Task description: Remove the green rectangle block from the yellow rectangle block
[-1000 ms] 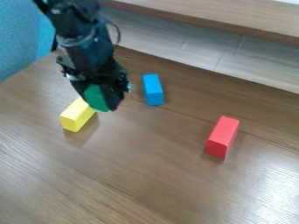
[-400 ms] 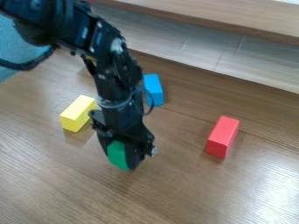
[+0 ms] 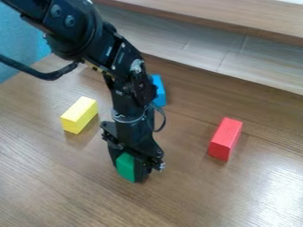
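Since the earlier frames, the gripper [image 3: 132, 174] has swung away from its place just beside the yellow block [image 3: 79, 115] and come toward the near side of the table [image 3: 183, 195], bringing the green block [image 3: 125, 166] along with it; over the last short stretch it has gone only a little further the same way. Yellow, meanwhile, has stayed where it was, now up and to the left of the jaws and clearly apart from them. The jaws are parted by about the width of the green block and closed against it, its green face showing between the fingers, low at their tips

Judging by this, the removal itself is done and the step in hand is setting the block down. It hangs very near the wood below the jaws, though whether it already touches I cannot tell. Next calls for easing down until the block is borne by the table, then spreading the jaws and lifting straight up so that it isn't dragged or tipped. Room looks ample here: the blue block [image 3: 159, 92] lies beyond the jaws, partly behind the arm, and the red block [image 3: 225, 139] well off to their right
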Available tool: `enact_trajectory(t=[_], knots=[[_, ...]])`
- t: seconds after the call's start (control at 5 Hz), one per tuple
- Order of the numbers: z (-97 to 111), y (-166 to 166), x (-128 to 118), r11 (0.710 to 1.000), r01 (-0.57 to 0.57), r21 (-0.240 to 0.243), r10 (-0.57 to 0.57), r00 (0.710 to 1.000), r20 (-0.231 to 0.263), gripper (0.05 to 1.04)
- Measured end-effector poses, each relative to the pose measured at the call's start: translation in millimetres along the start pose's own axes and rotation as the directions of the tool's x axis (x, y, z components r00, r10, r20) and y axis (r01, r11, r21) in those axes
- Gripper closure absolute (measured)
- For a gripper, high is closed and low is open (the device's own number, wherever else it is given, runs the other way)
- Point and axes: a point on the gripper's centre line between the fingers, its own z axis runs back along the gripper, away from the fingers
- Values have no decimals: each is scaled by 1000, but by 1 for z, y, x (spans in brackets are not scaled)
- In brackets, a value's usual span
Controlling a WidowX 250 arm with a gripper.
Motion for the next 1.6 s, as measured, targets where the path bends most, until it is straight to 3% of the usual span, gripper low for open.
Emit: enact_trajectory(t=[0.2,0.4,0.6,0.8,1.0,1.2,1.4,1.6], knots=[[0,-2,2,1000,8,-14,-8,1000,7,437],[9,-6,1,999,6,-40,-6,1000,11,129],[44,8,3,996,-34,-79,42,994,104,77],[75,29,-4,987,-97,-127,117,980,160,84],[96,61,-8,970,-203,-134,226,957,183,83],[94,103,-5,939,-321,-125,339,926,166,83],[80,121,3,929,-356,-101,367,923,117,83],[73,126,20,933,-353,-69,359,928,103,83]])
